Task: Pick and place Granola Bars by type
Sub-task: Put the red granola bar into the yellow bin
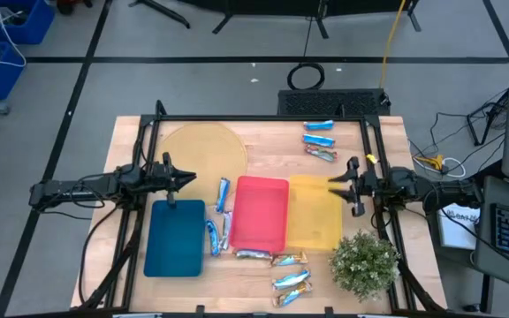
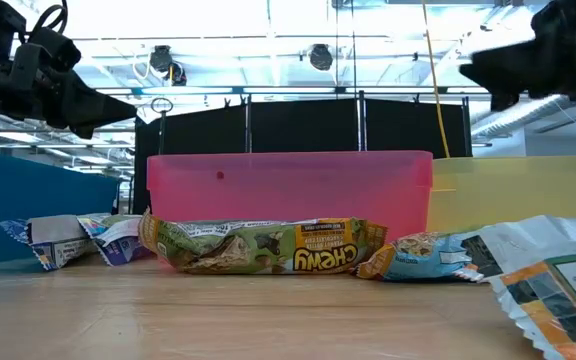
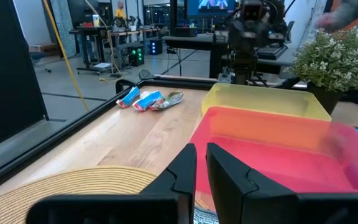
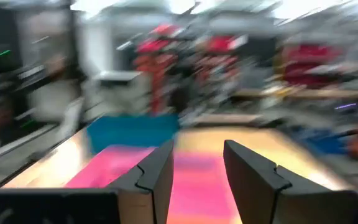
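High view: left gripper [image 1: 186, 179] hovering nearly closed, empty; right gripper [image 1: 336, 185] parted, empty. Advising: descend squarely over one granola bar [image 1: 223, 194].

grey floor [image 1: 237, 44], black partition [image 2: 298, 125], perhaps desks

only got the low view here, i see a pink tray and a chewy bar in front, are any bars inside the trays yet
Observer: No; from above the red tray, blue tray and yellow tray all lie empty.
Operator: any bars i can't see
Observer: Three lie at the far edge, behind the trays.
Operator: where's the left gripper
Observer: The left gripper hovers above the round woven mat, fingers narrowly apart, holding nothing.
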You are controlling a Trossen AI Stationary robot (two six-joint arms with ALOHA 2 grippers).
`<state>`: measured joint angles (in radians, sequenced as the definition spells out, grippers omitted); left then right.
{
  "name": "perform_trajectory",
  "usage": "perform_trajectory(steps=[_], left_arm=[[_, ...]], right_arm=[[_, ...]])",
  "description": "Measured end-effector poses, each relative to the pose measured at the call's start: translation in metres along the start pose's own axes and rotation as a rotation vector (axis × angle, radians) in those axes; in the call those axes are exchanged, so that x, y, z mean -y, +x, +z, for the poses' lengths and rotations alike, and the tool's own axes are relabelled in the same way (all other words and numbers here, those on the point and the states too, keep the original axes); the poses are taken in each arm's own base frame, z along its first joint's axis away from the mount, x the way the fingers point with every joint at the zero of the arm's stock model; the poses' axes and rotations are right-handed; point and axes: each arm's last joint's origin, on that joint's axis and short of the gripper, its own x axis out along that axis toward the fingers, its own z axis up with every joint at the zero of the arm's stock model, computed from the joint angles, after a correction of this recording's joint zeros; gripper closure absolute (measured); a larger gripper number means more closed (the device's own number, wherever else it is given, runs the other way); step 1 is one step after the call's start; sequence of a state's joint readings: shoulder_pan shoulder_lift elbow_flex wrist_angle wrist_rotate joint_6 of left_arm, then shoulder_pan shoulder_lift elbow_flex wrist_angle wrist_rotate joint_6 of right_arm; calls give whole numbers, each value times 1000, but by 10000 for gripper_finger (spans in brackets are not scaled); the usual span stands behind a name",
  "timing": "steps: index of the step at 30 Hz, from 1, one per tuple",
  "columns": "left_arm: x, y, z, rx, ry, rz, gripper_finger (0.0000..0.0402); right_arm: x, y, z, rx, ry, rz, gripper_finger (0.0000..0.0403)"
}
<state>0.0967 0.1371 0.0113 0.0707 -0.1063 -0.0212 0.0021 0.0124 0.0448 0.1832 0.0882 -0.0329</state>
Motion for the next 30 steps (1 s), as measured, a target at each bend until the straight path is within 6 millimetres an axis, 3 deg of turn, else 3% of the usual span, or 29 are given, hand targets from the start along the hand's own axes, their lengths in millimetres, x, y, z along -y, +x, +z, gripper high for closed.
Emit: perform_trajectory(steps=[5, 8, 11, 15, 18, 24, 30], left_arm=[[0, 0, 0, 0, -1, 0, 355], [0, 0, 0, 0, -1, 0, 355], [0, 0, 0, 0, -1, 0, 355], [0, 0, 0, 0, -2, 1, 355], [0, 0, 0, 0, -2, 0, 355], [0, 0, 0, -1, -1, 0, 355], [0, 0, 0, 0, -1, 0, 355]], right_arm=[[9, 0, 14, 118, -40, -303, 271], [12, 3, 9, 16, -61, -418, 271], [17, 7, 27, -43, -24, -570, 271], [25, 19, 41, -263, -60, -719, 271], [37, 34, 65, -337, -78, -815, 271], [82, 63, 89, -561, -30, -926, 271], [145, 67, 84, -768, 173, -928, 271]])
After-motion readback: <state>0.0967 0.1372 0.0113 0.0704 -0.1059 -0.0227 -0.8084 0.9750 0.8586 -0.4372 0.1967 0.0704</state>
